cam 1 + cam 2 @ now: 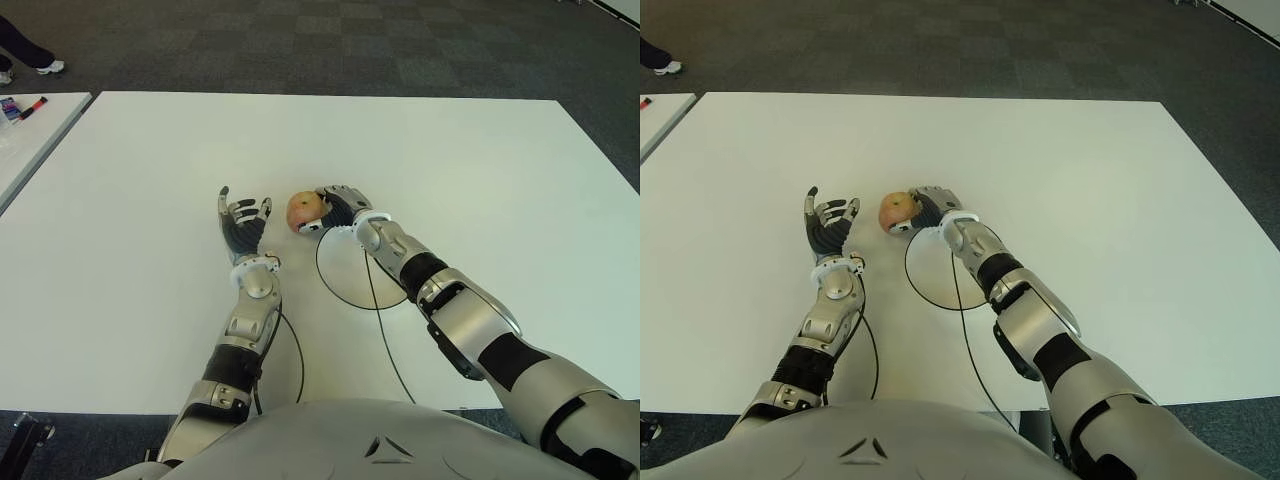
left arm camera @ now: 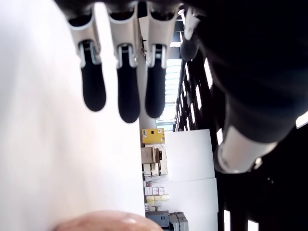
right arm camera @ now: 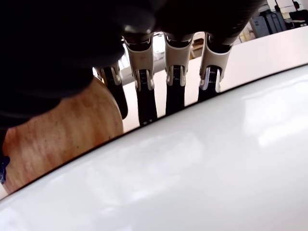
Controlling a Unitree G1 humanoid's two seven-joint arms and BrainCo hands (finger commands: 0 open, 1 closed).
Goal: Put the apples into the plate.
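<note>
A red-yellow apple (image 1: pixel 304 211) sits on the white table (image 1: pixel 150 200), just outside the far left rim of a white plate (image 1: pixel 330 285) with a thin dark rim. My right hand (image 1: pixel 338 203) reaches over the plate, palm against the apple's right side. In the right wrist view its fingers (image 3: pixel 146 91) stretch out straight beside the apple (image 3: pixel 57 134), not wrapped round it. Left of the apple, my left hand (image 1: pixel 242 218) is held palm facing right, fingers (image 2: pixel 118 91) spread and holding nothing. The apple's top (image 2: pixel 101 221) shows in the left wrist view.
A dark cable (image 1: pixel 385 330) runs across the plate towards my body. A second white table (image 1: pixel 30 135) with small items (image 1: pixel 25 108) stands at the far left, and a person's shoe (image 1: pixel 48 67) is on the carpet beyond it.
</note>
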